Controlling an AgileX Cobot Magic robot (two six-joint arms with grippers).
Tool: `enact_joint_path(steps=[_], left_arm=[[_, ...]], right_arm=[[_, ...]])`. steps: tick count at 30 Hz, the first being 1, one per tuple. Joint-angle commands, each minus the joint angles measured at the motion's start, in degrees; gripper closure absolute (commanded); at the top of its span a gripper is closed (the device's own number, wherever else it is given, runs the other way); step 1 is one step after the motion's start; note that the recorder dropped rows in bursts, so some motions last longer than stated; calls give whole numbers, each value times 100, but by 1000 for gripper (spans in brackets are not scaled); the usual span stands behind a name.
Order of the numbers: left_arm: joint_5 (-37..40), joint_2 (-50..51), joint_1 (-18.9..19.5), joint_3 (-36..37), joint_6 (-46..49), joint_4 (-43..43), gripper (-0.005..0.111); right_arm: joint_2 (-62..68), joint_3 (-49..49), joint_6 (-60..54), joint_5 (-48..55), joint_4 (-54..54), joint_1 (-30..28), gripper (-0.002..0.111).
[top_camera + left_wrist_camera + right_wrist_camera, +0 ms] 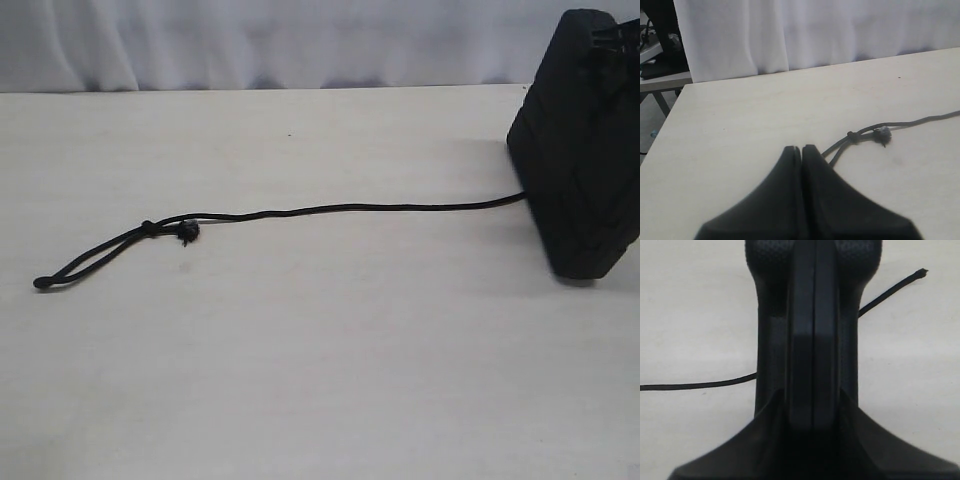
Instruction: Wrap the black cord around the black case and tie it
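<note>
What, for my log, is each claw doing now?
Left claw: closed, empty.
Right claw: closed on the case.

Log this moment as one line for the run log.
right gripper shut on black case, case on edge | black cord stretched out, unwrapped, untied | left gripper shut, empty, off the cord

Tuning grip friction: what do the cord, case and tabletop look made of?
Black cord: matte textile rope, by its limp curves and knot; fibre unclear. Black case: matte fabric-like cover, fine dimpled texture in the right wrist view; core unknown. Table: pale, smooth, faint grain streaks; probably wood laminate.
</note>
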Motion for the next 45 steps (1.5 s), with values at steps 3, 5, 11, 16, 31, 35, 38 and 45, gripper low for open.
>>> enact_joint_path(steps=[3,5,11,16,31,35,38,45], left_arm=[[-50,-12,-44,19,-15,-18,107],[-50,-12,-44,19,-15,-18,107],[-50,-12,-44,19,-15,-18,107],[-50,-12,-44,19,-15,-18,107],[-50,-12,-44,19,-15,-4,107],[-50,-12,-44,19,-15,-4,107],[-50,-12,-44,19,-15,-4,107],[-50,-12,-44,19,-15,-4,107]], right_arm=[[85,3,-46,315,-151,-10,73],[48,3,-46,153,-151,-10,73],[27,-175,-23,46,-109,-10,73],[-7,-363,67,79,5,-10,73],[-8,-463,-24,263,130,-10,85],[-22,-578,-24,354,130,-10,85],[-22,-587,-24,354,130,-10,85],[-22,-587,-92,365,130,-10,90]])
